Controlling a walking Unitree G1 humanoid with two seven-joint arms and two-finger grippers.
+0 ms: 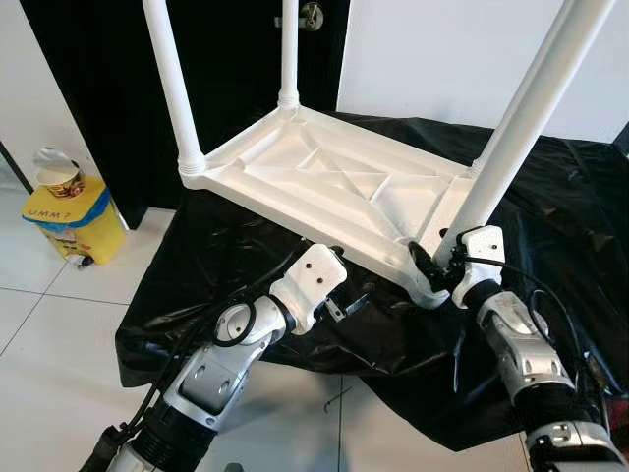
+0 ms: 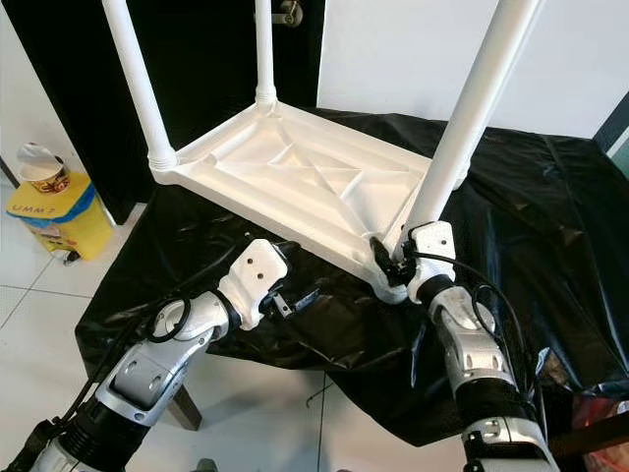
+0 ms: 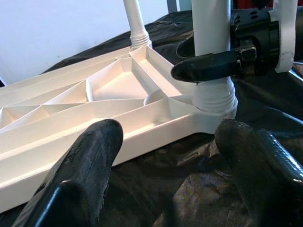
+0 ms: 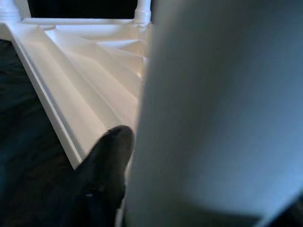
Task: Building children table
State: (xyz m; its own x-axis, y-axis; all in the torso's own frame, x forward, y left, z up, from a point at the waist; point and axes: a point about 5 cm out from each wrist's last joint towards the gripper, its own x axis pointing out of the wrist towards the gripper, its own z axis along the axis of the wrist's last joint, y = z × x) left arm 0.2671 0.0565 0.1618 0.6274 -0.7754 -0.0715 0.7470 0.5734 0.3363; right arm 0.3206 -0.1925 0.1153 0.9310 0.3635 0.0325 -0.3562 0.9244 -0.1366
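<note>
A white children's table [image 1: 324, 182] lies upside down on a black plastic sheet [image 1: 570, 206]. Four white legs stand up from its corners. My right gripper [image 1: 437, 264] is shut on the near right leg [image 1: 521, 128] just above its threaded base. In the left wrist view one of its black fingers [image 3: 208, 66] lies across that leg [image 3: 210, 28]. In the right wrist view the leg [image 4: 218, 104] is very close, with one finger [image 4: 106, 156] beside it. My left gripper [image 1: 344, 300] is open and holds nothing, low over the sheet just in front of the table's near edge [image 3: 142, 137].
A yellow bin [image 1: 84, 226] with an open can on top stands on the tiled floor at the left. A black door [image 1: 226, 59] and a white wall are behind the table. The sheet hangs over the near edge of its support.
</note>
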